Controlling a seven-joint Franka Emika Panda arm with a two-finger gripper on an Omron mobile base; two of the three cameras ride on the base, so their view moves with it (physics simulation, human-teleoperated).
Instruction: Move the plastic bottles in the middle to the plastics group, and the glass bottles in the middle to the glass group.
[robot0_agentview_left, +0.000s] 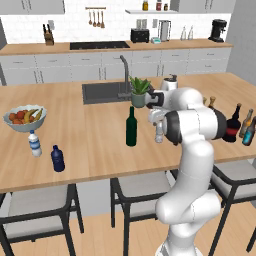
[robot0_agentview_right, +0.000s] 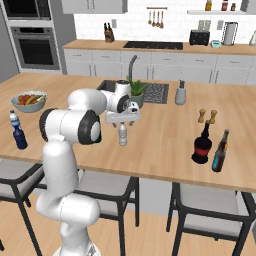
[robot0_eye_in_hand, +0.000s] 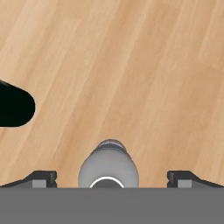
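Hand view: your tool (robot0_eye_in_hand: 109, 177) sits spread wide over the small clear greyish bottle (robot0_eye_in_hand: 108, 164), not yet gripping it.
Both fingertips (robot0_eye_in_hand: 41, 178) stand apart from the bottle's sides, so this plastic one remains mid-table (robot0_agentview_left: 90, 140). Left of it, the dark green wine bottle (robot0_agentview_left: 131, 127) also waits. Far right, the squat black bottle (robot0_agentview_right: 202, 145) already stands by the amber-brown bottle (robot0_agentview_right: 223, 141) and teal-blue bottle (robot0_agentview_right: 218, 159). The blue-label bottle (robot0_agentview_left: 34, 143) and navy bottle (robot0_agentview_left: 58, 159) stand far left.
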